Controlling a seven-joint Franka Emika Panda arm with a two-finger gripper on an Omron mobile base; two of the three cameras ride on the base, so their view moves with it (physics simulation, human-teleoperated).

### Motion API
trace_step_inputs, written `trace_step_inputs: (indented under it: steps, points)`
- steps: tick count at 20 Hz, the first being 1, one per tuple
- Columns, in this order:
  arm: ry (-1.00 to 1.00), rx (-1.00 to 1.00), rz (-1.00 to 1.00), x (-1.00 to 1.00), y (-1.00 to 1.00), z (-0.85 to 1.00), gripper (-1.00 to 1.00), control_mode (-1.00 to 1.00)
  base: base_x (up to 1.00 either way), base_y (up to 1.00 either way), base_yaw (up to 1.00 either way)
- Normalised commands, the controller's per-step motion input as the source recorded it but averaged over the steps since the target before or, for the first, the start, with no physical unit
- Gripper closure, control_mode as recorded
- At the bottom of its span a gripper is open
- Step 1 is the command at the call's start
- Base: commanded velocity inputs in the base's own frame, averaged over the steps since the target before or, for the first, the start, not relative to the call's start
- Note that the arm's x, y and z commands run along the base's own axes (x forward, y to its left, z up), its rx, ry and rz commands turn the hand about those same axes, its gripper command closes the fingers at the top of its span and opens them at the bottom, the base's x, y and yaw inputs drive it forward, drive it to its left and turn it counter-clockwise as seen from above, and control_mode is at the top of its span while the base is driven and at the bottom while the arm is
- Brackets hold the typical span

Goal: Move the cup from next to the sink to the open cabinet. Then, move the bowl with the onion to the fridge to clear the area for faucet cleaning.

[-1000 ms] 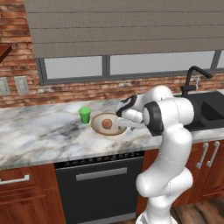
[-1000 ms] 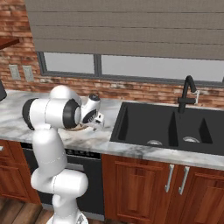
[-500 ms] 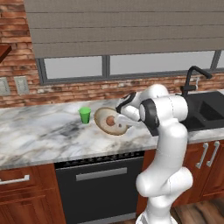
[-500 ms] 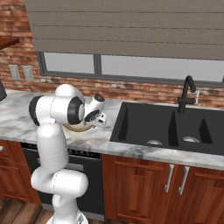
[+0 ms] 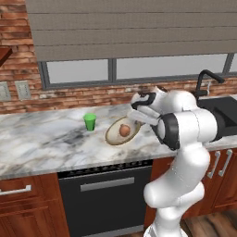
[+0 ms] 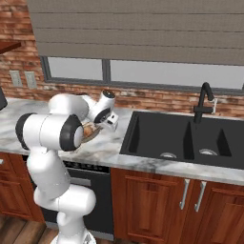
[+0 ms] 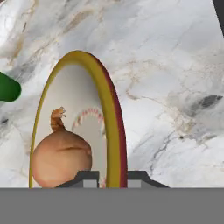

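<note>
From the left base view I see the cup (image 5: 90, 121) standing upright on the marble bench (image 5: 41, 143), at about nine o'clock from the bowl (image 5: 121, 131) and clearly apart from it. The bowl sits tilted, its far-right edge raised, and the onion (image 5: 124, 130) rests inside it near the middle. My end effector (image 5: 134, 119) is at the bowl's two o'clock edge, jaws pinched shut on the rim. At three o'clock from the arm, the sink (image 5: 225, 112) is set into the bench with the faucet (image 5: 206, 81) rising behind it.

In the hand view the rim of the bowl (image 7: 114, 131) runs up from between the two fingertips (image 7: 87, 179), one on each side of it, so I read the grip as closed on the bowl. The onion (image 7: 61, 159) lies against the lower inside wall at about seven o'clock, and a sliver of the cup (image 7: 8, 87) shows at nine o'clock.

From the right base view the end effector (image 6: 106, 123) and bowl (image 6: 93, 133) sit just at nine o'clock of the sink (image 6: 186, 138), with the faucet (image 6: 204, 100) at the basin's twelve o'clock.

I can read no writing, brand or label on anything.
</note>
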Motion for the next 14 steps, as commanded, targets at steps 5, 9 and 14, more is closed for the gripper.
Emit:
trace_step_inputs:
  steps: [5,9,14]
  points:
    - [-0.02,0.09,-0.44,-1.00,-0.39,0.97,1.00,-1.00,0.00,0.00,0.00]
    - [0.00,0.06,-0.55,-0.68,-0.04,0.53,1.00,1.00,-0.18,0.00,-0.22]
    - [0.00,0.00,0.00,0.00,0.00,0.00,1.00,1.00,-0.63,0.08,-0.93]
